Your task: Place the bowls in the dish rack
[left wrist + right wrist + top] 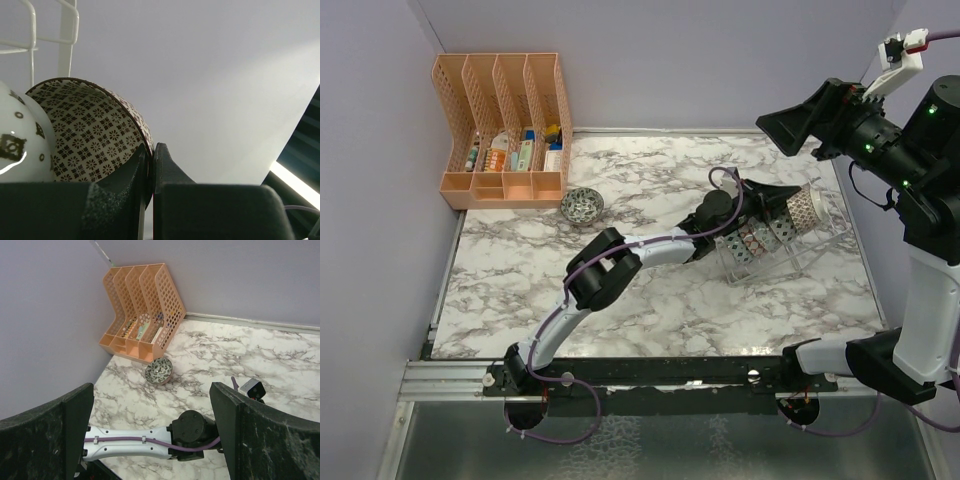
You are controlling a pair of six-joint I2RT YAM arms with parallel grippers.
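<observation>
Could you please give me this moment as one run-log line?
left fingers: shut on brown-patterned bowl rim at dish rack | right fingers: open, empty | grey-green bowl: on table by peach organizer

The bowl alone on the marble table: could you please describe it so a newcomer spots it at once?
Find the peach plastic slotted organizer in the far left corner of the marble table. Off its front right corner stands a small round grey-green patterned ceramic bowl. It sits alone and upright; the other bowls stand on edge in the clear dish rack.
</observation>
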